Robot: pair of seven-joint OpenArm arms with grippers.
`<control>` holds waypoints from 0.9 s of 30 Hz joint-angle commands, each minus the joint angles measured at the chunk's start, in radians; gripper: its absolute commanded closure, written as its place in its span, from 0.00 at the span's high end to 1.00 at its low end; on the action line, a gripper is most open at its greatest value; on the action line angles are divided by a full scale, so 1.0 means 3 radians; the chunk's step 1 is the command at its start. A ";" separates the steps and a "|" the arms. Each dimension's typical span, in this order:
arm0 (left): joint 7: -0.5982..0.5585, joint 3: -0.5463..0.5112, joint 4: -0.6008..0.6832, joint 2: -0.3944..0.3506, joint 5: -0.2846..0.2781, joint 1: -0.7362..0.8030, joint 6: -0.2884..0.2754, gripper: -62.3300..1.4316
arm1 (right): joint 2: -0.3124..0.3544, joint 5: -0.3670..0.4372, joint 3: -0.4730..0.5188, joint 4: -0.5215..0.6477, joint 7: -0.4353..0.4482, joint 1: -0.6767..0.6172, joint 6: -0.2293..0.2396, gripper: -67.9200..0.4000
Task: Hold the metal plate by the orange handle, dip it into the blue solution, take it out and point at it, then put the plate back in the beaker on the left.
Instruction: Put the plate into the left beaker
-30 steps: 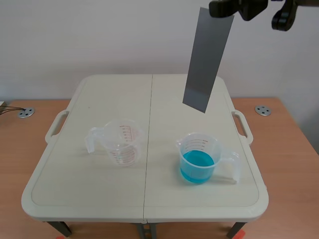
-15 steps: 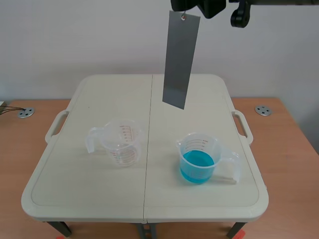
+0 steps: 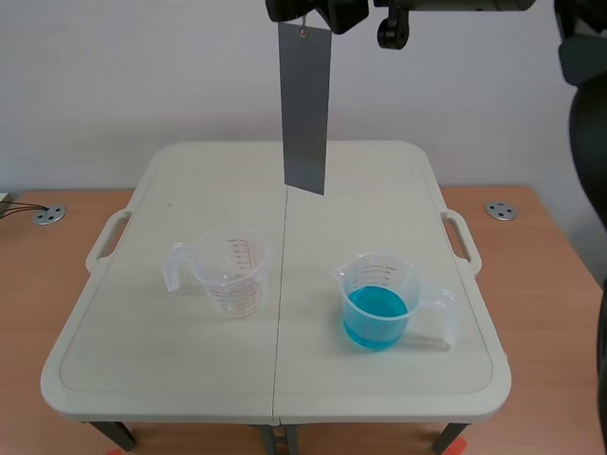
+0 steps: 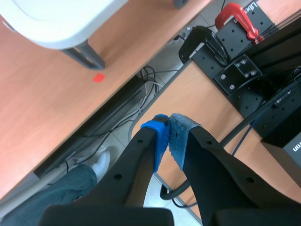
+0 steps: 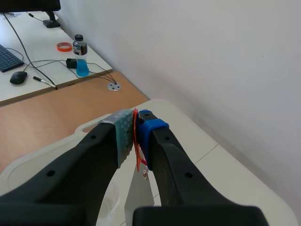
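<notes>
Left tool (image 4: 169, 136): closed on nothing, held off the tabletop (image 3: 171, 360), well away from the empty beaker (image 3: 232, 270). The blue solution beaker (image 3: 379, 303) stands to the right of it. The empty beaker holds no plate: return step outstanding; dip status cannot be confirmed. Right tool (image 5: 135, 123), raised high, clamps the orange handle (image 5: 137, 155); the metal plate (image 3: 305, 114) hangs vertical, above and beyond the empty beaker.
</notes>
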 commanded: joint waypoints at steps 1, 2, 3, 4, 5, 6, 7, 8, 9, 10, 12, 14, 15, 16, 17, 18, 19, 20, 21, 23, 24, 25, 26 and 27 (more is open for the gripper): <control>-0.0034 0.0009 0.0006 0.0001 -0.0029 0.0018 -0.0005 0.07 | -0.0011 0.0024 -0.0032 -0.0027 0.0093 0.0109 -0.0003 0.02; -0.0034 0.0009 -0.0003 0.0001 -0.0029 0.0018 -0.0005 0.07 | -0.0018 0.0003 -0.0057 -0.0061 0.0126 0.0128 -0.0004 0.02; -0.0034 0.0010 -0.0005 0.0001 -0.0029 0.0018 -0.0005 0.07 | -0.0032 -0.0042 -0.0080 -0.0098 0.0145 0.0145 -0.0013 0.02; -0.0034 0.0010 -0.0005 0.0001 -0.0029 0.0018 -0.0005 0.07 | -0.0062 -0.0094 -0.0098 -0.0137 0.0150 0.0163 -0.0015 0.02; -0.0034 0.0010 -0.0005 0.0001 -0.0029 0.0018 -0.0005 0.07 | -0.0098 -0.0140 -0.0112 -0.0177 0.0164 0.0177 -0.0015 0.02; -0.0033 0.0010 -0.0005 0.0001 -0.0029 0.0018 -0.0005 0.07 | -0.0136 -0.0183 -0.0120 -0.0216 0.0175 0.0184 -0.0014 0.02; -0.0034 0.0010 -0.0005 0.0001 -0.0029 0.0017 -0.0005 0.07 | -0.0182 -0.0220 -0.0130 -0.0252 0.0179 0.0193 -0.0013 0.02; -0.0034 0.0010 -0.0005 0.0000 -0.0029 0.0017 -0.0005 0.07 | -0.0226 -0.0267 -0.0141 -0.0290 0.0183 0.0205 -0.0013 0.02; -0.0036 0.0010 -0.0005 0.0000 -0.0029 0.0015 -0.0005 0.07 | -0.0268 -0.0312 -0.0158 -0.0324 0.0187 0.0217 -0.0013 0.02; -0.0034 0.0010 -0.0005 0.0000 -0.0029 0.0015 -0.0005 0.07 | -0.0305 -0.0348 -0.0174 -0.0356 0.0196 0.0233 -0.0011 0.02; -0.0036 0.0010 -0.0005 0.0000 -0.0029 0.0011 -0.0005 0.07 | -0.0371 -0.0416 -0.0221 -0.0415 0.0202 0.0257 -0.0011 0.02; -0.0033 0.0010 -0.0005 0.0001 -0.0029 -0.0003 -0.0005 0.07 | -0.0418 -0.0478 -0.0276 -0.0465 0.0245 0.0268 -0.0011 0.02; -0.0033 0.0010 -0.0005 0.0001 -0.0029 -0.0004 -0.0005 0.07 | -0.0437 -0.0515 -0.0305 -0.0486 0.0268 0.0268 -0.0011 0.02; -0.0032 0.0010 -0.0005 0.0000 -0.0029 -0.0010 -0.0005 0.07 | -0.0454 -0.0556 -0.0336 -0.0504 0.0285 0.0268 -0.0011 0.02; -0.0032 0.0010 -0.0005 0.0000 -0.0029 -0.0011 -0.0005 0.07 | -0.0462 -0.0587 -0.0373 -0.0524 0.0306 0.0268 -0.0011 0.02; -0.0033 0.0010 -0.0005 0.0000 -0.0029 -0.0011 -0.0005 0.07 | -0.0465 -0.0615 -0.0407 -0.0547 0.0333 0.0268 -0.0011 0.02; -0.0033 0.0010 -0.0005 0.0000 -0.0029 -0.0011 -0.0005 0.07 | -0.0465 -0.0641 -0.0444 -0.0568 0.0371 0.0268 -0.0013 0.02; -0.0032 0.0010 -0.0005 0.0000 -0.0029 -0.0011 -0.0005 0.07 | -0.0465 -0.0670 -0.0478 -0.0593 0.0409 0.0268 -0.0013 0.02; -0.0032 0.0010 -0.0005 0.0001 -0.0029 -0.0011 -0.0005 0.07 | -0.0465 -0.0693 -0.0511 -0.0618 0.0449 0.0268 -0.0013 0.02; -0.0032 0.0010 -0.0005 0.0001 -0.0029 -0.0011 -0.0005 0.07 | -0.0465 -0.0711 -0.0565 -0.0674 0.0505 0.0268 -0.0014 0.02; -0.0032 0.0010 -0.0005 0.0001 -0.0029 -0.0011 -0.0005 0.07 | -0.0465 -0.0727 -0.0593 -0.0703 0.0535 0.0268 -0.0014 0.02; -0.0032 0.0010 -0.0005 0.0001 -0.0029 -0.0011 -0.0005 0.07 | -0.0465 -0.0755 -0.0621 -0.0732 0.0566 0.0268 -0.0014 0.02; -0.0032 0.0010 -0.0005 0.0001 -0.0029 -0.0011 -0.0005 0.07 | -0.0465 -0.0777 -0.0647 -0.0760 0.0595 0.0268 -0.0014 0.02; -0.0032 0.0010 -0.0005 0.0001 -0.0029 -0.0011 -0.0005 0.07 | -0.0465 -0.0801 -0.0671 -0.0786 0.0621 0.0268 -0.0014 0.02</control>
